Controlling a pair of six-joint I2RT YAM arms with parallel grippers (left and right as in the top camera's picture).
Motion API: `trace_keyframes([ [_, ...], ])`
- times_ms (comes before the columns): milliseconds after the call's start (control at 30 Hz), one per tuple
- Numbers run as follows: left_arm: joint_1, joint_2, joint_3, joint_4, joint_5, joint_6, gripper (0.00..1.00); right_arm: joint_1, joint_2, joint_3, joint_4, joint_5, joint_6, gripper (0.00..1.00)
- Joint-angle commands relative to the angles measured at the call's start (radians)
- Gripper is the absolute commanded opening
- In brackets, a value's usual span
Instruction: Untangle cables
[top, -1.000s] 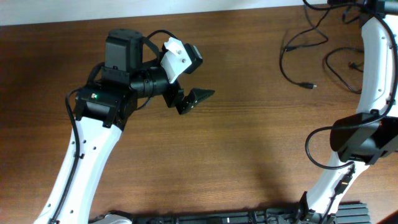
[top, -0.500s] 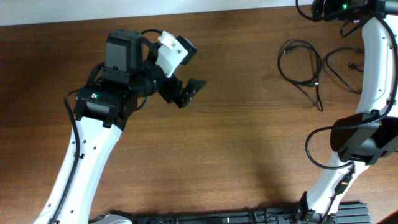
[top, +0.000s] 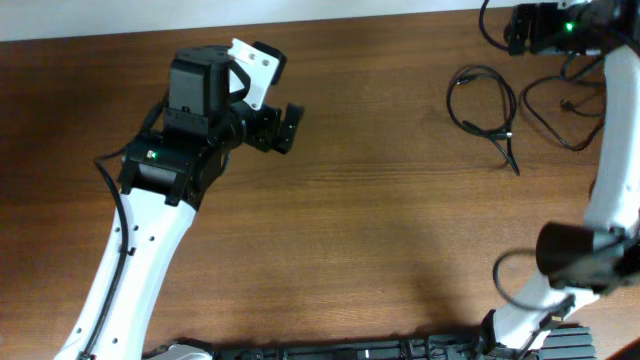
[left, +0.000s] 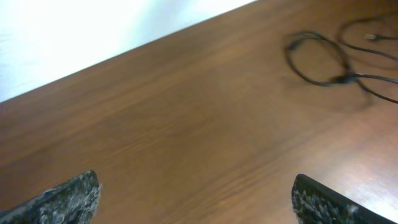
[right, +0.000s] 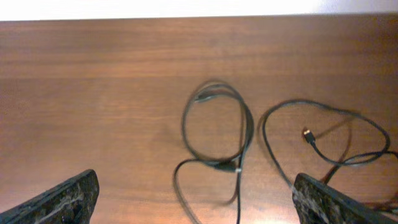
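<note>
Two thin black cables lie apart on the brown table at the far right. One cable (top: 481, 100) (right: 214, 124) (left: 317, 57) forms a closed loop with a plug and a short tail. The other cable (top: 560, 105) (right: 323, 134) (left: 373, 43) curves loosely to its right, its small plug inside the bend. My right gripper (top: 518, 33) (right: 194, 182) hangs open above them, with nothing between its fingers. My left gripper (top: 286, 126) (left: 196, 185) is open over bare wood at the left-centre, far from both cables.
The table's far edge (top: 350, 18) meets a white wall just behind the cables. The white left arm (top: 130, 250) crosses the left side. The right arm (top: 610, 150) stands along the right edge. A black rail (top: 400, 350) runs along the front.
My right gripper opened and let go of the looped cable, which dropped and settled flat on the table. My left gripper swung back to the left and turned.
</note>
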Motion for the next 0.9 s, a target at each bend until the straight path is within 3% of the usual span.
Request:
trace_keyframes([
  [0, -0.001, -0.024, 0.018, 0.002, -0.161, -0.047, 0.99, 0.064, -0.082, 0.008, -0.047, -0.013, 0.001, 0.99],
  [233, -0.001, -0.024, 0.018, -0.028, -0.16, -0.047, 0.99, 0.128, -0.1, 0.008, -0.115, -0.013, 0.001, 0.99],
  [867, -0.001, -0.024, 0.018, -0.043, -0.16, -0.047, 0.99, 0.129, -0.1, 0.008, -0.127, -0.013, 0.001, 0.99],
])
